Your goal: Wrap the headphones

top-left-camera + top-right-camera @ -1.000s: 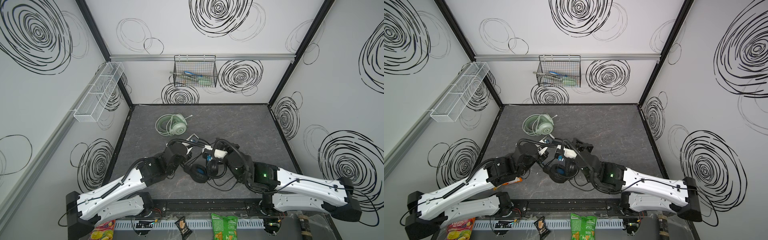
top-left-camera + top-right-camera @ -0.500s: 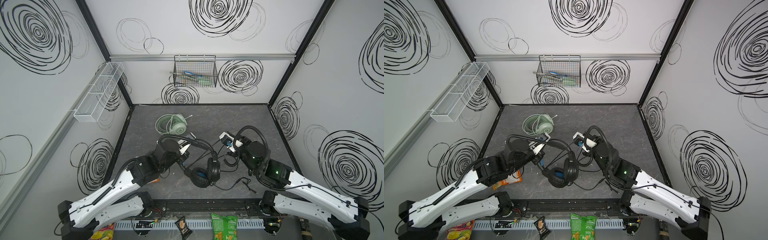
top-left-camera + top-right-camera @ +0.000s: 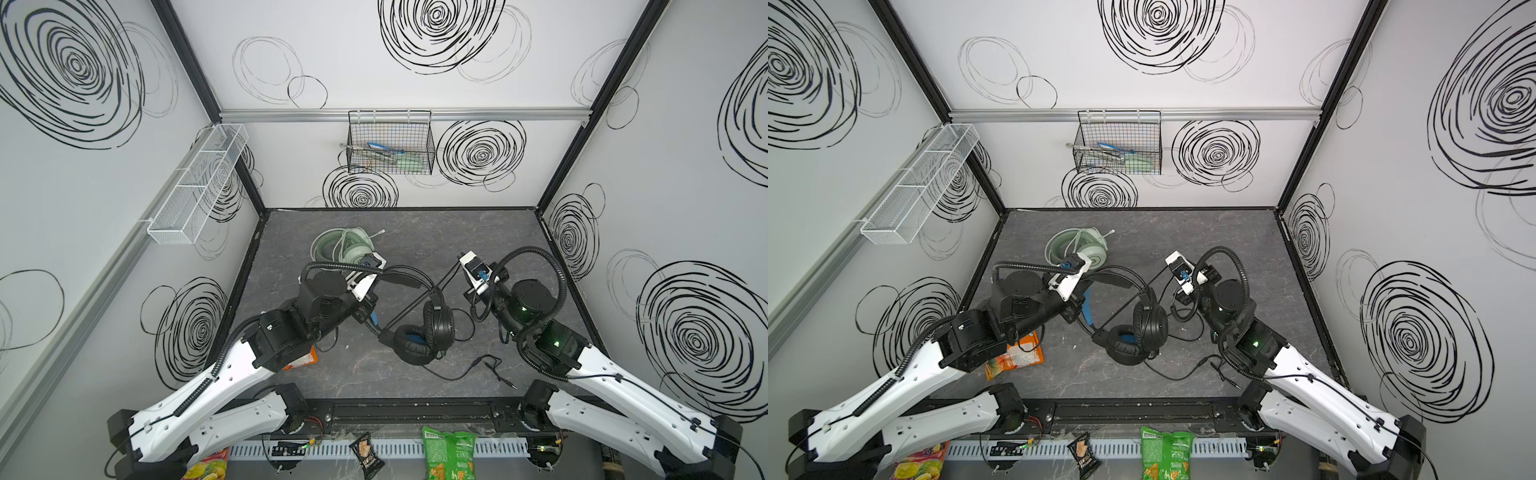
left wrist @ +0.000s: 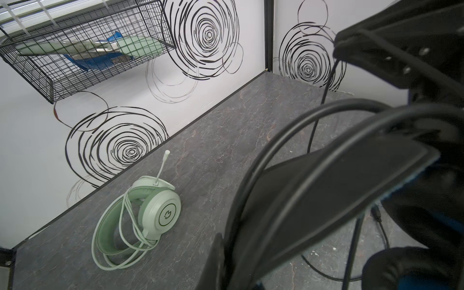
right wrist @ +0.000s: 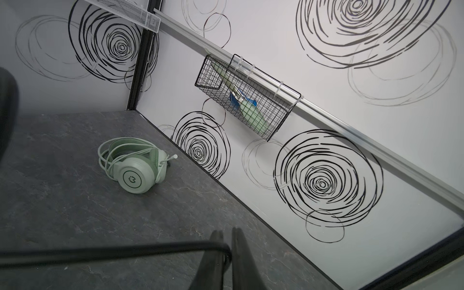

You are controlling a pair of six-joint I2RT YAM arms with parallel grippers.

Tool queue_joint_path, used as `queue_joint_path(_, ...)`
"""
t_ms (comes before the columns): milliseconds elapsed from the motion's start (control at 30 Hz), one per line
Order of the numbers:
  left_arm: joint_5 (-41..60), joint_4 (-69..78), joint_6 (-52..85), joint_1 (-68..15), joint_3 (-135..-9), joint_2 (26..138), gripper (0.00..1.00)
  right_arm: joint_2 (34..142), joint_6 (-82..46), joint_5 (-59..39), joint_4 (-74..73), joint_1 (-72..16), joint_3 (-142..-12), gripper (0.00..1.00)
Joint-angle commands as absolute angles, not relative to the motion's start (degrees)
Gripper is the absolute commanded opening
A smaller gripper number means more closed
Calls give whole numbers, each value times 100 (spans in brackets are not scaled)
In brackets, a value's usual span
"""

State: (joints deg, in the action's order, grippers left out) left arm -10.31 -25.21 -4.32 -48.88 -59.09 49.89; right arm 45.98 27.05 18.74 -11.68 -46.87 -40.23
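Note:
The black headphones [image 3: 419, 332] lie mid-table with their ear cups on the surface. My left gripper [image 3: 368, 309] [image 4: 226, 251] is shut on their blue-lined headband [image 4: 339, 180], holding it up on the left. My right gripper [image 3: 457, 270] [image 5: 227, 241] is shut on their black cable [image 5: 125, 251], which runs taut from the ear cups to the jaws. The cable's plug end [image 3: 498, 370] lies loose near the front. The mint-green headphones [image 3: 345, 249] [image 4: 150, 213] [image 5: 135, 170] rest at the back left with the cable coiled round them; neither gripper touches them.
A black wire basket [image 3: 390, 145] hangs on the back wall and a white mesh shelf [image 3: 195, 187] on the left wall. An orange snack packet [image 3: 1017, 353] lies under my left arm. Snack bags [image 3: 446, 453] sit beyond the front rail.
Both grippers were close together over the black headphones. The right one has drawn back to the right and far side, pulling the cable taut; the left one shifted left with the headband.

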Motion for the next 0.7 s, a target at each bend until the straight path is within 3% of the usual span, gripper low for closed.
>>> queue_joint_path(0, -224, -1789, 197, -4890, -6350, 4698, 0, 4598, 2349, 1592, -1817, -4508, -3800, 21)
queue_joint_path(233, -513, -1652, 881, -4889, -6658, 4860, 0, 4497, 2315, 29, -2938, -4509, -3157, 29)
queue_joint_path(667, -845, -836, 2080, -4899, -6871, 4964, 0, 5273, 1506, -699, -4207, -4509, -2924, 31)
